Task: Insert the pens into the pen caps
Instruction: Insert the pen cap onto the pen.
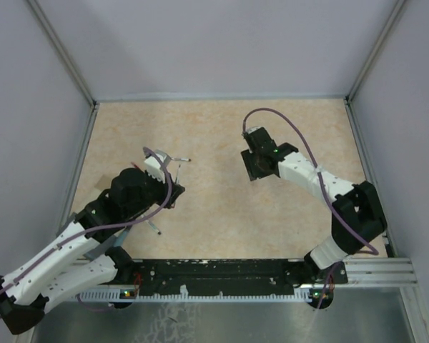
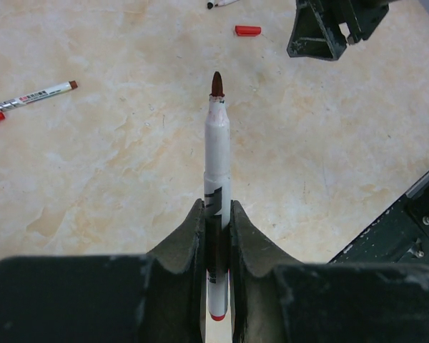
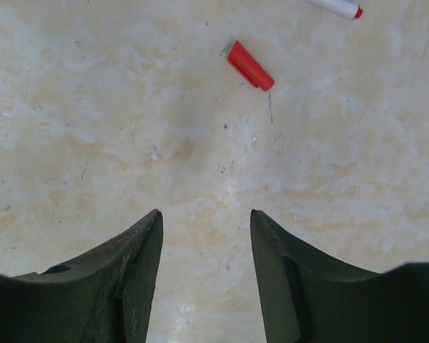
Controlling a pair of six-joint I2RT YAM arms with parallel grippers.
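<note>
Little is done, I judge: the left tool [image 2: 216, 209] is clamped on a bare-tipped marker pen [image 2: 217, 146] held above the desk [image 2: 93, 186], while the right tool [image 3: 204, 223] hangs with jaws apart over a loose red cap [image 3: 250, 66] (not yet picked up). Counted in the left wrist view: three pens, namely the held one, a second pen [image 2: 41, 93] lying left, a third pen [image 2: 222, 3] cut by the top edge; at least two loose caps; none clearly capped.
</note>
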